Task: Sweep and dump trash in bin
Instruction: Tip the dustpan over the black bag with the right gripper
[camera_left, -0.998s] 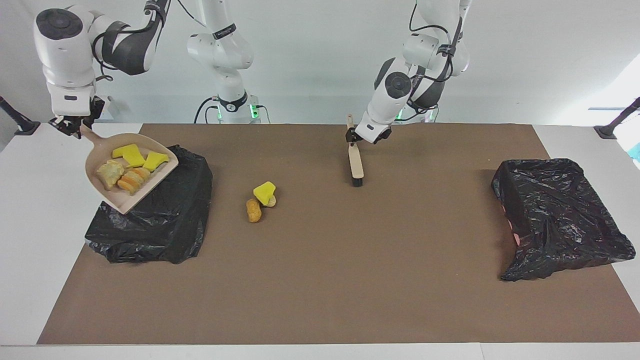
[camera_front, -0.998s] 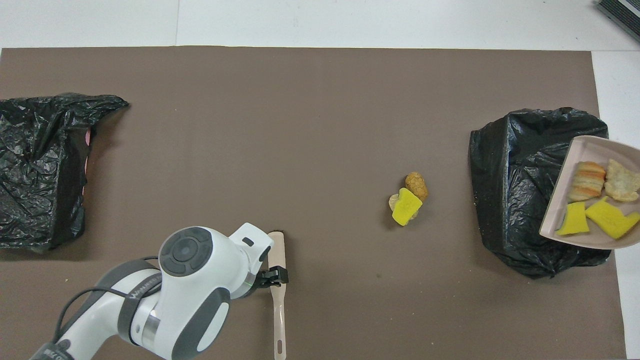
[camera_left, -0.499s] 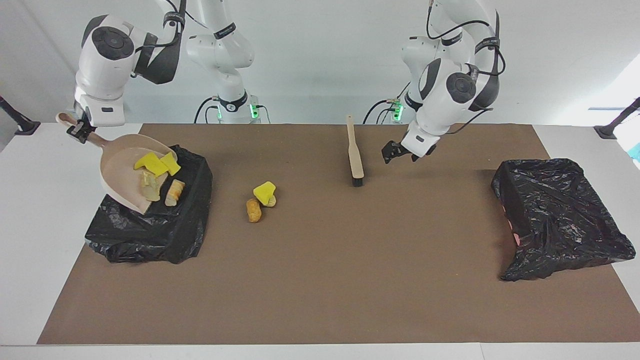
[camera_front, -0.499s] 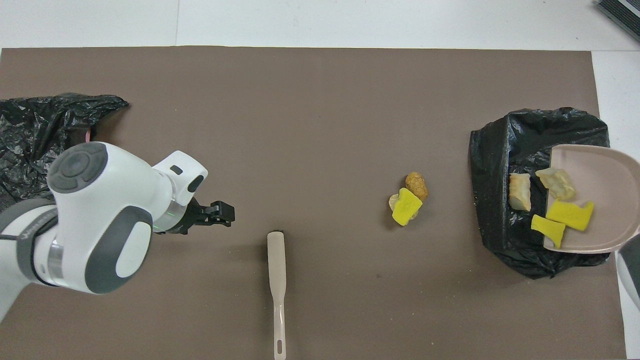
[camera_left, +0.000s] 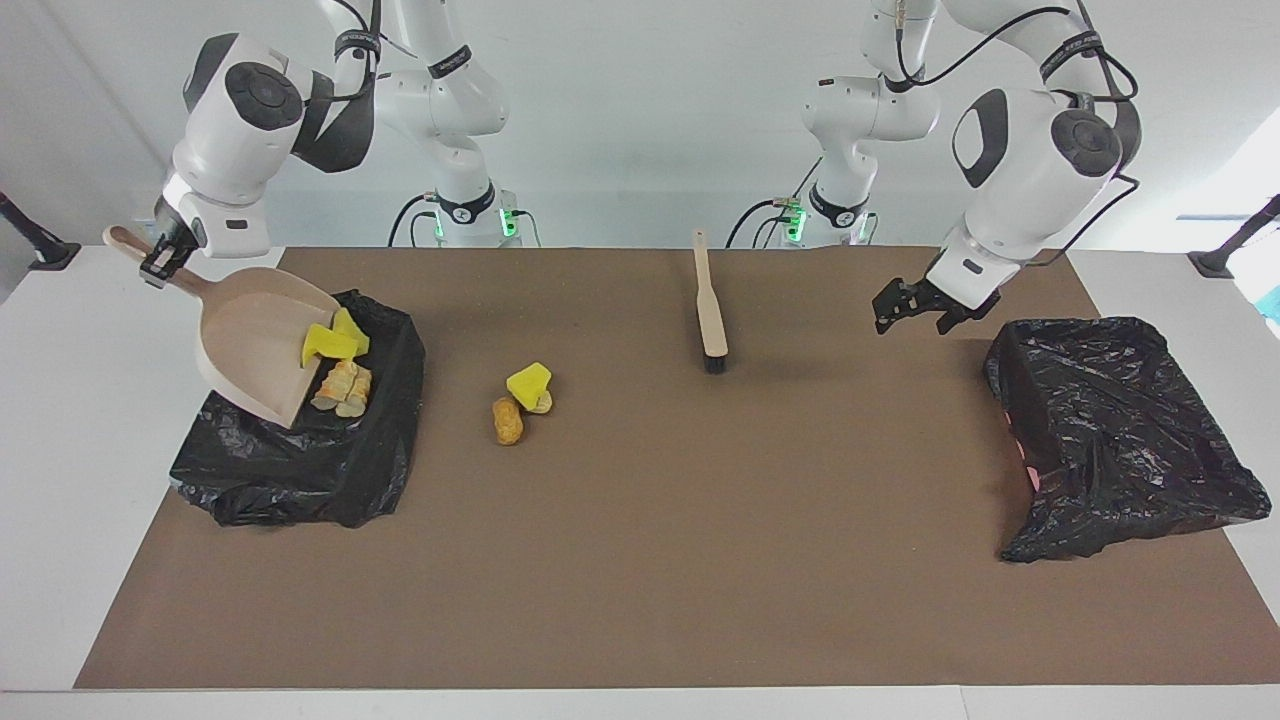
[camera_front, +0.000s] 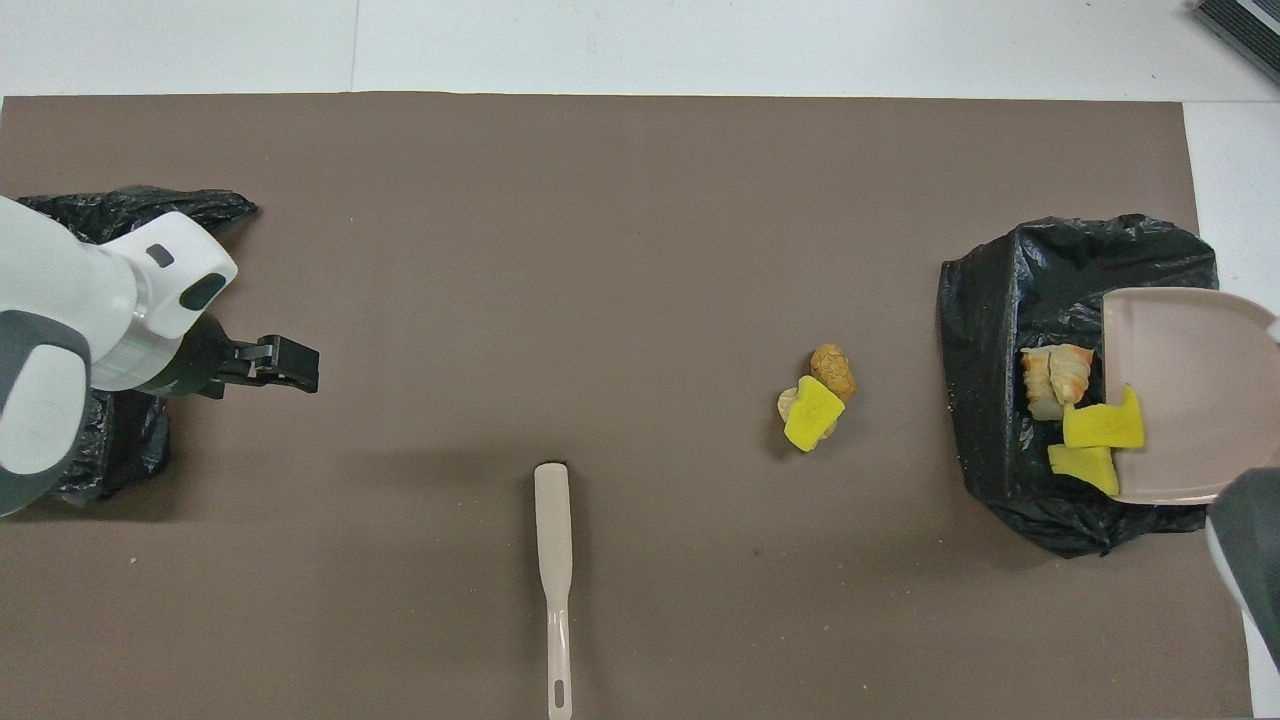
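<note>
My right gripper (camera_left: 160, 262) is shut on the handle of the beige dustpan (camera_left: 255, 345), which is tilted steeply over the black bin bag (camera_left: 300, 450) at the right arm's end. Yellow sponge chunks (camera_left: 335, 340) and bread-like lumps (camera_left: 342, 388) slide off its lip into the bag; they also show in the overhead view (camera_front: 1100, 430). One more yellow sponge (camera_left: 528, 382) and a tan lump (camera_left: 507, 421) lie together on the brown mat. My left gripper (camera_left: 910, 305) is open and empty, up over the mat beside the other black bag.
The brush (camera_left: 709, 305) lies on the mat mid-table, handle toward the robots, and shows in the overhead view (camera_front: 553, 560). A second black bag (camera_left: 1120, 430) sits at the left arm's end. White table (camera_left: 60, 450) borders the mat.
My left gripper rose away from the brush and swung toward the bag at its own end. My right gripper tipped the dustpan steeper and the trash slid down toward the bin bag.
</note>
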